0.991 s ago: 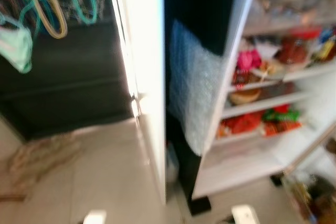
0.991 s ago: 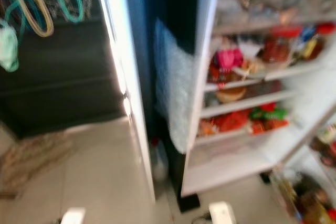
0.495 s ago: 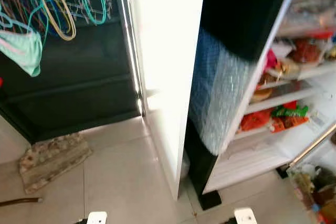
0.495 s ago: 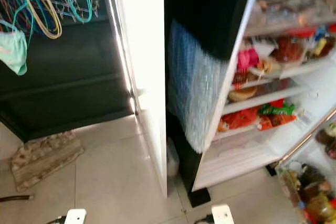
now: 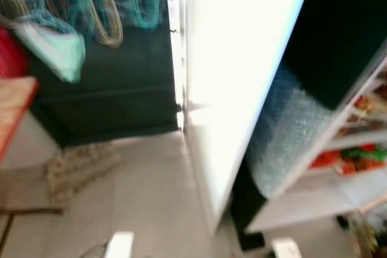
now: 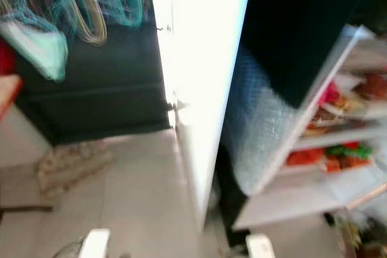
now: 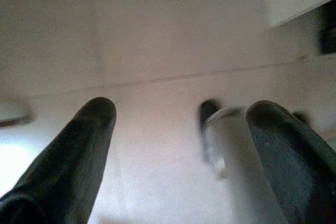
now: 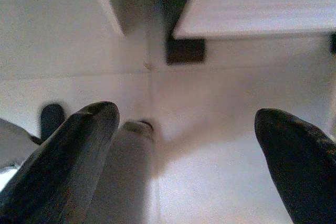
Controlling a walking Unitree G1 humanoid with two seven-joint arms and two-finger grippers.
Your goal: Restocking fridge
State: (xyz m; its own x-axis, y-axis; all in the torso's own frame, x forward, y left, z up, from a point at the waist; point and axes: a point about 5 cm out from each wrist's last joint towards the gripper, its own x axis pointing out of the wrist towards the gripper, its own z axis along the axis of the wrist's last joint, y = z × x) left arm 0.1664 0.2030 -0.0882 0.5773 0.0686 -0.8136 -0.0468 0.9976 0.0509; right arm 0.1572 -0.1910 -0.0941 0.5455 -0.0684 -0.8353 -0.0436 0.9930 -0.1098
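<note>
The left tool [image 7: 178,145] hangs low over the pale tiled floor [image 7: 157,35], its two black fingers [image 7: 68,161] spread wide with nothing between them. The right tool [image 8: 184,156] is the same: fingers [image 8: 63,156] parted, empty, pointing down at the floor near the foot of the fridge [image 8: 252,3].

Compared with half a second ago the head views have swung to the robot's left (the camera turning, not the things), and they are now smeared with motion. On the left, a red and wooden edge [image 5: 12,101] has come into view, with the blurred hangers [image 5: 115,10] and a mint-green garment [image 5: 57,52] above a dark cabinet [image 5: 109,101], and a mat [image 5: 81,164] on the floor below. In the middle, the bright white door panel [image 5: 242,58] now takes up more of the picture. The fridge's open shelves [image 6: 338,149], with red and green packets [image 6: 338,156], have slid to the far right edge.

I judge this as the robot turning away from the fridge, probably to fetch stock, since both tools are empty. The fridge shelves lie ahead and to the right, apart from both tools, nearer the right one.
</note>
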